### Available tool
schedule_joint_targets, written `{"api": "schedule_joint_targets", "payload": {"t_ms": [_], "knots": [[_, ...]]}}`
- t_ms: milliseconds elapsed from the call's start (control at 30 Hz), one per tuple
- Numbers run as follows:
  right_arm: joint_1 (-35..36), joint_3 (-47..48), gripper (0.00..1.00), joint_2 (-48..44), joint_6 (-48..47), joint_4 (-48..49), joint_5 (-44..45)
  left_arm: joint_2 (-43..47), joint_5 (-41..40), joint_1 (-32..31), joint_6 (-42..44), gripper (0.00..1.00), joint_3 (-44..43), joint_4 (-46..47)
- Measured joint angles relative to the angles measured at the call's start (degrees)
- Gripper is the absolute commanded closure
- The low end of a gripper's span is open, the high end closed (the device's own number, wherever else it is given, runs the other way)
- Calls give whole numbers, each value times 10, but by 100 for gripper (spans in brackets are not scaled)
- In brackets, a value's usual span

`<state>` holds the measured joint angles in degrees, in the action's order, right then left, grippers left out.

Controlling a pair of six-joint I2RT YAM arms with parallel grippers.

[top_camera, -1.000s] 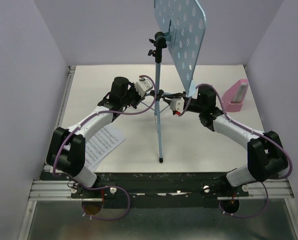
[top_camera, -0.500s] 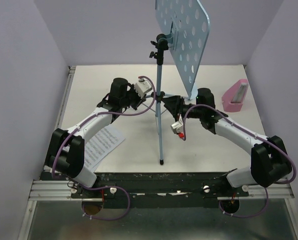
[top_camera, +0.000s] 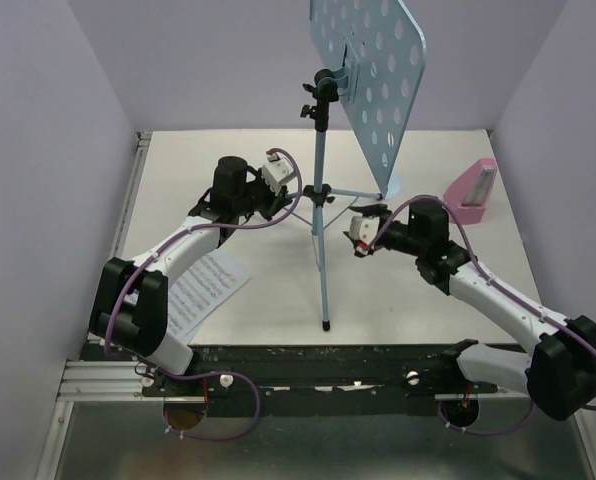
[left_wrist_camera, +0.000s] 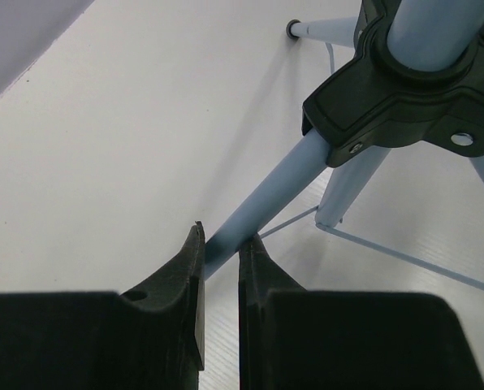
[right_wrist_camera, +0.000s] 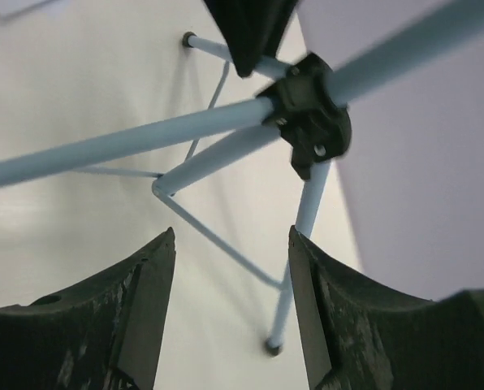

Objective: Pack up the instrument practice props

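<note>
The light-blue music stand (top_camera: 321, 230) stands upright mid-table on its tripod legs, its hole-punched desk (top_camera: 373, 80) high at the back. My left gripper (left_wrist_camera: 220, 244) is shut on one tripod leg (left_wrist_camera: 266, 199) just below the black hub (left_wrist_camera: 404, 89). In the top view that left gripper (top_camera: 298, 196) sits left of the pole. My right gripper (top_camera: 360, 222) hangs open to the right of the pole, touching nothing. Its wrist view shows the wide right gripper (right_wrist_camera: 230, 236) with the hub (right_wrist_camera: 311, 114) ahead. White sheet-music pages (top_camera: 203, 290) lie under the left arm. The pink metronome (top_camera: 470, 192) sits far right.
Lilac walls close in the white table (top_camera: 408, 300) on the left, back and right. A metal rail (top_camera: 318, 375) with both arm bases runs along the near edge. The stand's near leg ends in a black foot (top_camera: 325, 324) close to that edge.
My right gripper has opened, let go of the stand and drawn back to the right. The stand's desk has shifted slightly right. The left gripper keeps its hold on the leg.
</note>
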<state>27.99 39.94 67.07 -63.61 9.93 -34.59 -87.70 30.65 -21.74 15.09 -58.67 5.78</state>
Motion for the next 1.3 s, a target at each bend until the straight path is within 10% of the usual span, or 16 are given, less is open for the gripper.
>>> {"api": "schedule_joint_targets", "payload": {"t_ms": [500, 900, 1300], "knots": [[-93, 87, 35, 72, 804, -14, -25, 0, 13, 2, -9, 100, -1, -3], [-93, 155, 51, 198, 1050, 67, -110, -4, 16, 2, -4, 100, -11, -17], [-93, 167, 59, 221, 1106, 83, -129, -4, 15, 2, 2, 100, -11, -18]]}}
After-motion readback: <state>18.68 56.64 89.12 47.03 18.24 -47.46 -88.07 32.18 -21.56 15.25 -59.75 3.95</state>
